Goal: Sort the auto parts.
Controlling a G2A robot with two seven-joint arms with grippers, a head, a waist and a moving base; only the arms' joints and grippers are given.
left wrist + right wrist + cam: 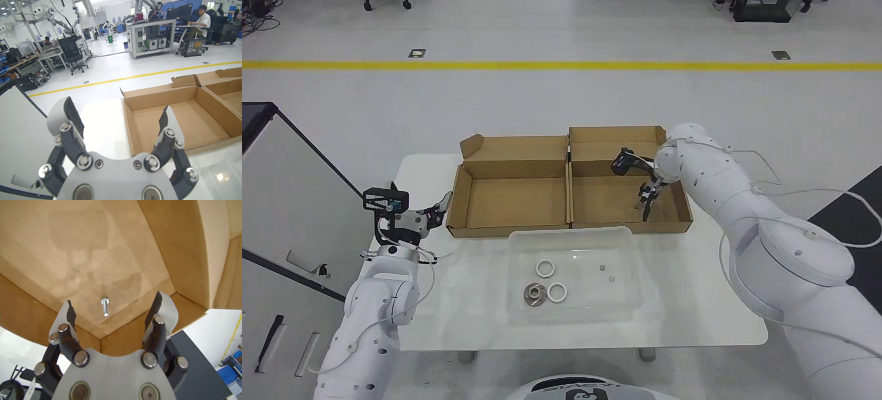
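The right gripper (113, 300) hangs spread inside the right cardboard box (75, 247), holding nothing. Directly beneath the gap between its fingers a hex bolt (105, 307) lies flat on the box floor, close to the box's near corner. Its head points away from the gripper's palm and its threaded end points back toward it. The bolt's long axis therefore runs across the line on which the fingers close. In the top view this gripper (646, 205) sits right of centre in the frame, over the right end of that box (602, 200).

With the bolt on the floor of the box, this piece looks sorted, and the next part probably comes from the clear plastic tray (622, 240) at lower centre. A small metal piece (604, 268) lies there, nearer the right gripper.

Two white rings (544, 268) (557, 292) and a metal hub (533, 294) lie in the tray's left half. They are about as close to the left gripper (437, 208) as to the right.

The left gripper (117, 105) is also spread and empty. It is over the left edge of the tabletop (432, 300), just beside the left cardboard box (512, 195).

No writing or label can be read on the boxes, the tray or the parts.
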